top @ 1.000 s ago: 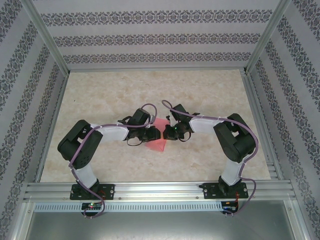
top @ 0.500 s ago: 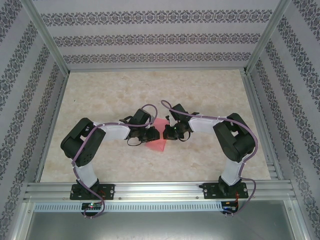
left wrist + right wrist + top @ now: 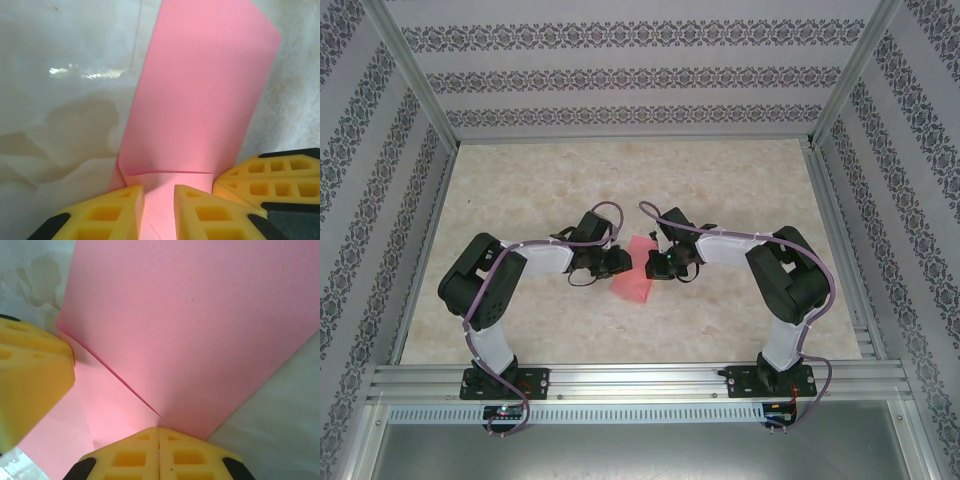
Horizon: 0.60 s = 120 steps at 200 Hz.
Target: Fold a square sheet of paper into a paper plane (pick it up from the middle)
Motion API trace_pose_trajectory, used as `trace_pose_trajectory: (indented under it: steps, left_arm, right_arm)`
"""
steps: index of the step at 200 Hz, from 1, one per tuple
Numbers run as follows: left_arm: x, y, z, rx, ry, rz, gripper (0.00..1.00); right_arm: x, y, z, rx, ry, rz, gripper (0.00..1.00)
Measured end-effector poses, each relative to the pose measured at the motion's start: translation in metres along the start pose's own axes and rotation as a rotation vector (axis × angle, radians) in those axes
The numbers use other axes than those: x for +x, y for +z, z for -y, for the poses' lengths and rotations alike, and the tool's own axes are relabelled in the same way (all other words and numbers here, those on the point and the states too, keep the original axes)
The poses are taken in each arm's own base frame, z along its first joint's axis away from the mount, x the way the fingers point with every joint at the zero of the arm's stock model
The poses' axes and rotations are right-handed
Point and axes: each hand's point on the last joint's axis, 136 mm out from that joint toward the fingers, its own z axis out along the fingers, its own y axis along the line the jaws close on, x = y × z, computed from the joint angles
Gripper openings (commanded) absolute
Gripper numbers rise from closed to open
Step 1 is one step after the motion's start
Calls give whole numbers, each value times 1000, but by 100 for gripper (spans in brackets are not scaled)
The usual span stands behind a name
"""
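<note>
Right tool [image 3: 159, 430] pinches the paper [image 3: 632, 280] at mid counter [image 3: 520, 190]; left tool [image 3: 159, 192], narrowly parted, straddles it. Pull unevenly and you risk skewing the crease.

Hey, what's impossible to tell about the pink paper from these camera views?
Top view: pink paper too small to show its creases.
Left wrist view: its near part hidden behind the left end effector.
Right wrist view: its outline cut off by the frame; right end effector covers the crease's end.
</note>
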Motion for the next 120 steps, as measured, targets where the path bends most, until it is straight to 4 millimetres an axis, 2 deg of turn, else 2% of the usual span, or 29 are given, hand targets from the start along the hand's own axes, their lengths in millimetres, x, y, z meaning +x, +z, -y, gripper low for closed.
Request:
trace_pose_trajectory:
  steps: [66,95,120]
  left_arm:
    - [-25,3,2,10,11,24,26]
    - [-37,-3,-5,1,18,53,26]
    - [-38,-13,3,33,45,65,26]
  right_arm:
    - [0,0,0,2,-1,4,7]
    - [0,0,0,2,-2,5,7]
    - [-1,0,0,7,-8,11,7]
